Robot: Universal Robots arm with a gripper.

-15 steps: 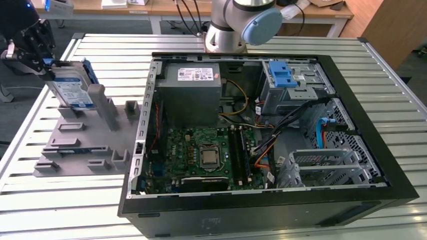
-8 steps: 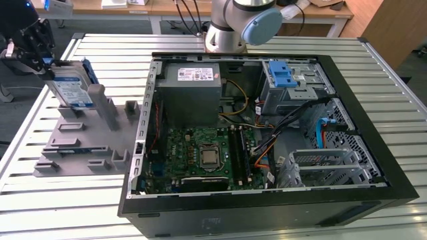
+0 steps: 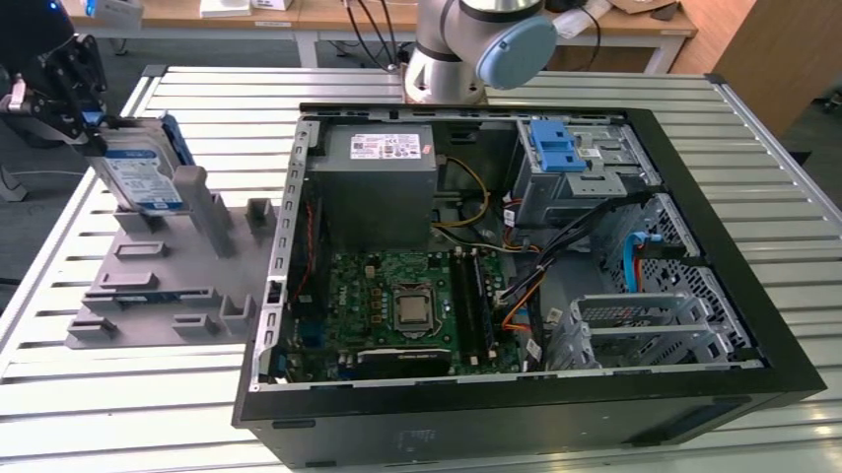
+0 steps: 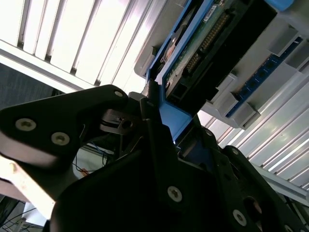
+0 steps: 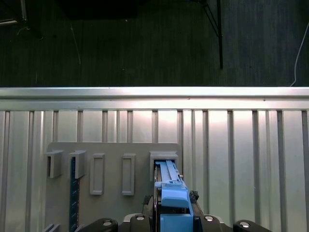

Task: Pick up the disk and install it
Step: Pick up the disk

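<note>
The pincer (image 3: 90,126) is closed on the disk (image 3: 136,172), gripping its upper end at the blue carrier frame. The disk stands on edge, nearly upright, with its blue-and-white label facing the exterior camera. Its lower end is at a slot at the far end of the grey rack (image 3: 158,286); whether it sits in the slot or is lifted just clear cannot be told.

The rack lies on the slatted metal tabletop (image 3: 132,414), at the exterior view's left, just beside the open case. Inside the case, the grey power supply (image 3: 375,168) sits above the green motherboard (image 3: 394,305), and a blue latch (image 3: 559,148) tops a metal cage toward the exterior view's right. The arm (image 3: 480,39) has its base behind the case.

In the first wrist view the pincer (image 5: 171,212) looks straight down along the disk (image 5: 170,186), the blue frame between its fingers and the rack (image 5: 113,154) below. In the second wrist view the pincer (image 4: 169,125) clamps the blue frame, and the underside of the disk (image 4: 203,43) shows a green circuit board.
</note>
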